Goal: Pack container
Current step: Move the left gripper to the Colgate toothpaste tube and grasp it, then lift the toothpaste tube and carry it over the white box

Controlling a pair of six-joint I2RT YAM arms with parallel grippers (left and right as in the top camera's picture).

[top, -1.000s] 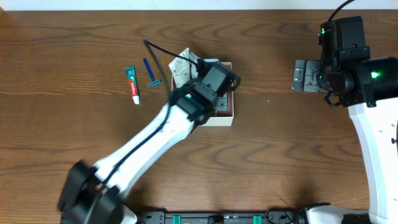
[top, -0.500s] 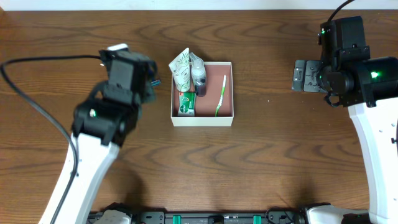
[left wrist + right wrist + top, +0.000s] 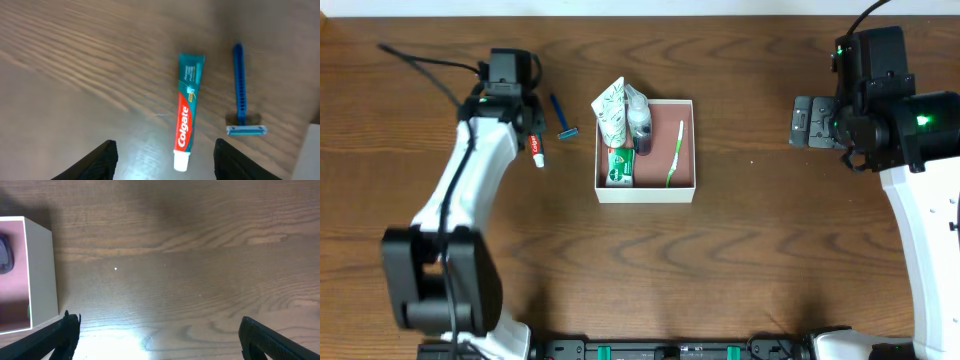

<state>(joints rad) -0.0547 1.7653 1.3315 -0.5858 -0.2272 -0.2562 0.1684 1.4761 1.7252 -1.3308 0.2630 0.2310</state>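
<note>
The container [image 3: 647, 195] sits mid-desk [image 3: 770, 260] on dark, glossy wood grain, holding a green toothbrush [image 3: 674, 155], a dark bottle [image 3: 640, 125] and a pouch [image 3: 611, 108]. Just left lie a blue razor [image 3: 241, 95] and a toothpaste tube [image 3: 186, 132], the tube under the left pincer [image 3: 165, 159], whose jaws stand apart and grip nothing. The right pincer [image 3: 160, 337] hangs wide over wood beside the container's right wall.

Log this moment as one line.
phase: packing | left end effector: open, above toothpaste | razor: on table | container: holds toothbrush | right end effector: open, empty

Bright glare patches, soft wrist-view blur
</note>
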